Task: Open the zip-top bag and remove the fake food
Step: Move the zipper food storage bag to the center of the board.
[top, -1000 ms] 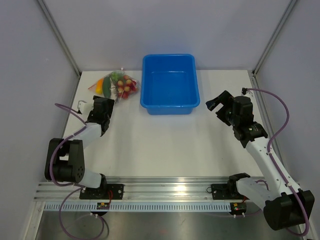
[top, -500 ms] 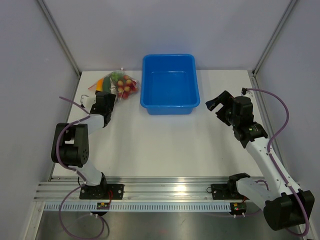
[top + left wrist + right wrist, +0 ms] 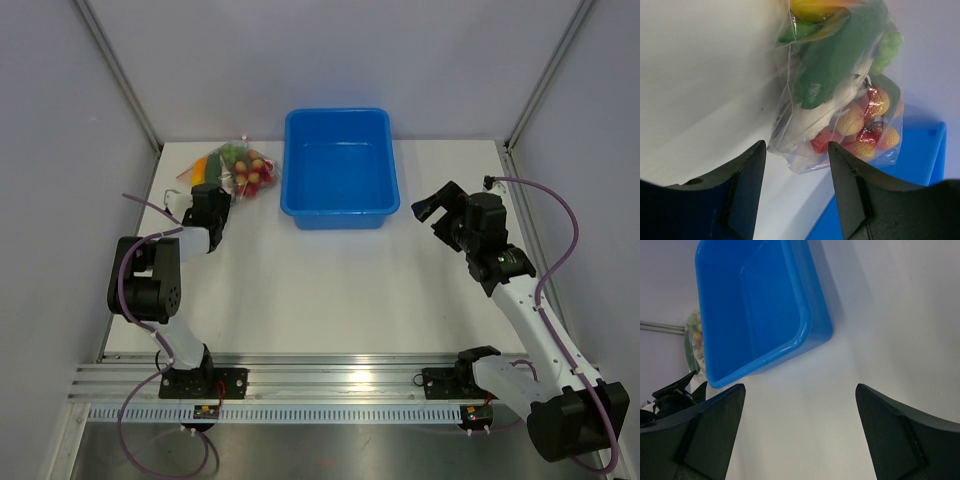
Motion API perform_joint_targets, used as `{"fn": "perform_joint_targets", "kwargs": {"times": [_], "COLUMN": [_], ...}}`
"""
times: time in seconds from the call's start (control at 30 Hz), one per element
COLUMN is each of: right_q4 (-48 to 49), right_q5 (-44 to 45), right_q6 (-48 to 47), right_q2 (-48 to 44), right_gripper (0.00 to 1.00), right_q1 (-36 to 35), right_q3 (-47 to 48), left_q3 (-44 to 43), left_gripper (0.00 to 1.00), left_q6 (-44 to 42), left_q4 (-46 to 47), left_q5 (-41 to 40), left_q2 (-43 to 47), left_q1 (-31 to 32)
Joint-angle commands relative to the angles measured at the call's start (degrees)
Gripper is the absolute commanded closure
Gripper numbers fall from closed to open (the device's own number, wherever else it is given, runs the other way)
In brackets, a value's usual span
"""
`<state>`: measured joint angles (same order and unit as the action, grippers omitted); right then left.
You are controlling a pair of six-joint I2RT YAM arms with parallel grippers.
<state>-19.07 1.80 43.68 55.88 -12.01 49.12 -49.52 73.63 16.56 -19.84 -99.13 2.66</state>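
The zip-top bag lies at the back left of the table, left of the blue tub, and is still full. In the left wrist view the bag shows the fake food inside: green vegetables, an orange-yellow pepper and red and yellow balls. My left gripper is open; the bag's near corner lies just ahead of its fingertips, apart from both fingers. My right gripper is open and empty above bare table, right of the tub.
The blue tub stands empty at the back centre, right beside the bag; it also shows in the right wrist view and the left wrist view. Grey walls with metal posts close the table's back and sides.
My left gripper has moved forward to the bag's near edge, and the left arm's elbow has swung up. The right arm has not moved.
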Motion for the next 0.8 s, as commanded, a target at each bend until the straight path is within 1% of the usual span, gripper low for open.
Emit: {"fn": "perform_joint_targets", "kwargs": {"times": [0.0,0.1,0.13,0.17,0.23,0.27,0.3,0.37,0.4,0.63,0.77], "right_q4": [2.5,2.5,2.5,2.6,2.6,2.6,2.6,2.5,2.5,2.6,2.7], "right_q5": [-1.6,-1.6,-1.6,-1.5,-1.5,-3.0,-2.9,-2.9,-2.9,-3.0,-3.1], "right_q6": [-1.0,-1.0,-0.9,-1.0,-1.0,-1.0,-1.0,-1.0,-1.0,-1.0,-1.0], "right_q2": [-0.9,-0.9,-0.9,-0.8,-0.8,-0.8,-0.9,-0.9,-0.9,-0.8,-0.8], "right_gripper": [0.01,0.00,0.01,0.01,0.00,0.00,0.01,0.01,0.01,0.00,0.01], "right_q1": [-0.2,-0.2,-0.1,-0.2,-0.2,-0.3,-0.2,-0.2,-0.2,-0.2,-0.2], "right_q3": [0.0,0.0,0.0,0.0,0.0,0.0,0.0,0.1,0.0,0.0,0.0], "left_q3": [-0.8,-0.8,-0.8,-0.8,-1.2,-1.3,-1.3,-1.3,-1.3,0.6,4.1], "left_gripper": [0.46,0.55,0.58,0.66,0.72,0.74,0.79,0.92,1.00,1.00,1.00], "left_q6": [-0.2,-0.4,-0.4,-0.4,-0.5,-0.5,-0.5,-0.7,-0.8,-0.8,0.8], "left_q4": [3.9,3.9,3.8,3.9,4.0,4.0,4.1,4.2,4.2,4.3,4.5], "left_q5": [-0.3,0.0,0.1,0.1,0.8,0.9,1.1,1.3,1.7,2.3,2.3], "left_q2": [0.7,0.9,0.9,1.0,0.9,0.8,0.8,0.8,1.0,3.5,5.7], "left_q1": [-0.4,-0.5,-0.5,-0.5,-0.5,-0.5,-0.6,-0.6,-0.7,-0.7,-0.6]}}
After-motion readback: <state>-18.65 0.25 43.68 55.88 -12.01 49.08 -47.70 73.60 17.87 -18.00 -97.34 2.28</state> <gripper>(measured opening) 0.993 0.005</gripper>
